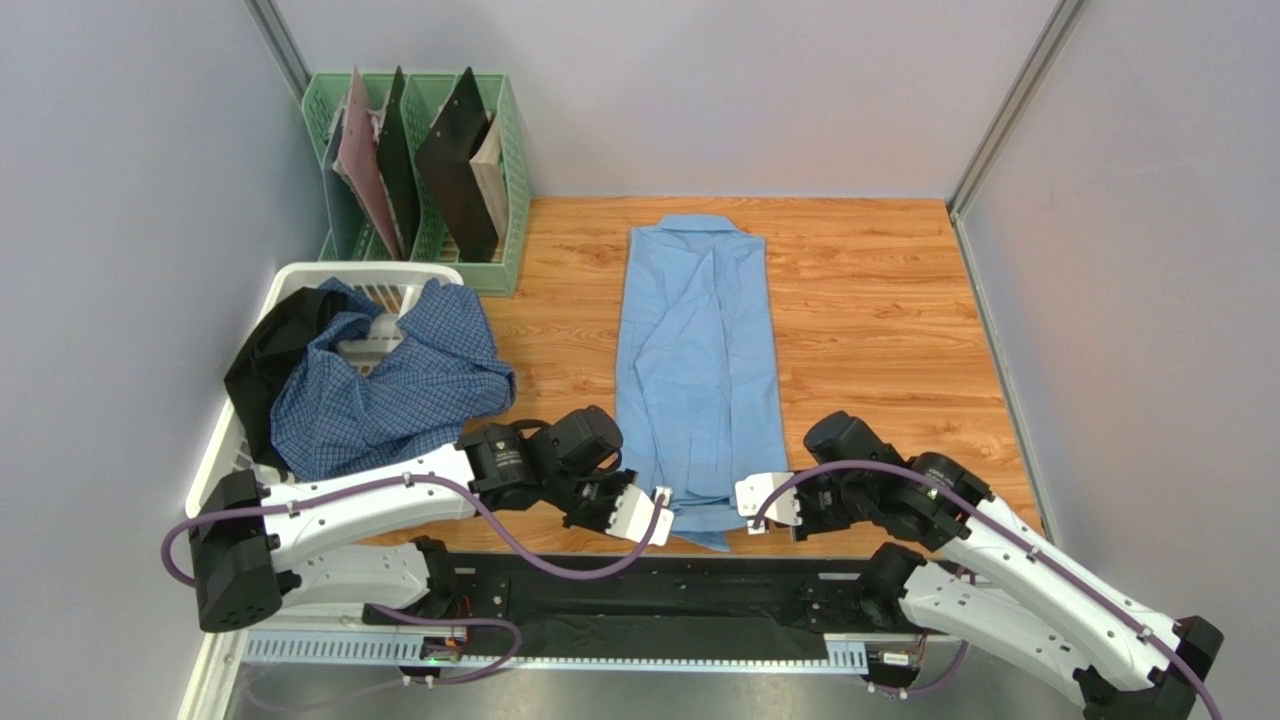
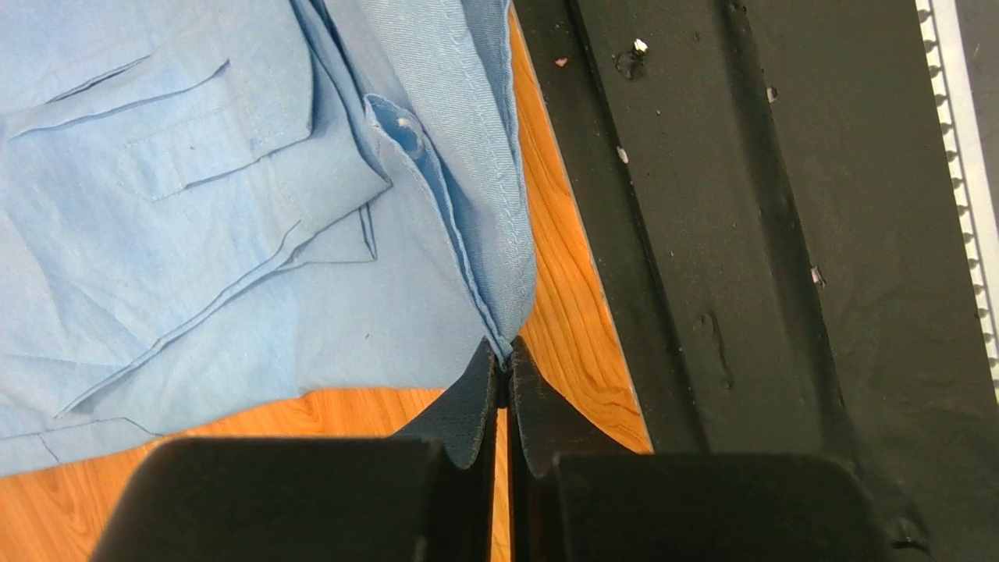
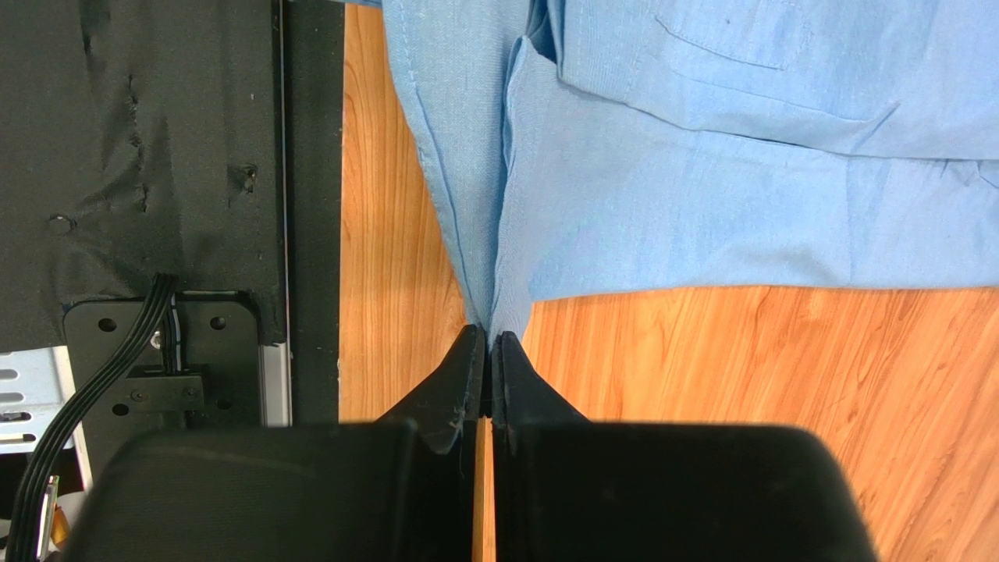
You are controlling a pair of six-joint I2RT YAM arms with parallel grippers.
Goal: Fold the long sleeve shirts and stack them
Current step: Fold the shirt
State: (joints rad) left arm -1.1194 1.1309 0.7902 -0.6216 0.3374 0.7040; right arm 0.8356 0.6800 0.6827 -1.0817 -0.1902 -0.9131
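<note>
A plain light blue long sleeve shirt (image 1: 699,360) lies as a long narrow strip down the middle of the wooden table, collar at the far end. My left gripper (image 1: 657,515) is shut on its near left hem corner (image 2: 507,334). My right gripper (image 1: 747,498) is shut on the near right hem corner (image 3: 490,310). In both wrist views the black pads meet with blue cloth pinched at their tips. A blue-and-white checked shirt (image 1: 394,378) lies crumpled over the white basket (image 1: 301,279) at the left.
A dark garment (image 1: 271,360) hangs over the basket's left side. A green file rack (image 1: 511,180) with dark folders stands at the back left. A black mat (image 1: 661,593) covers the near edge between the arm bases. Grey walls close in both sides.
</note>
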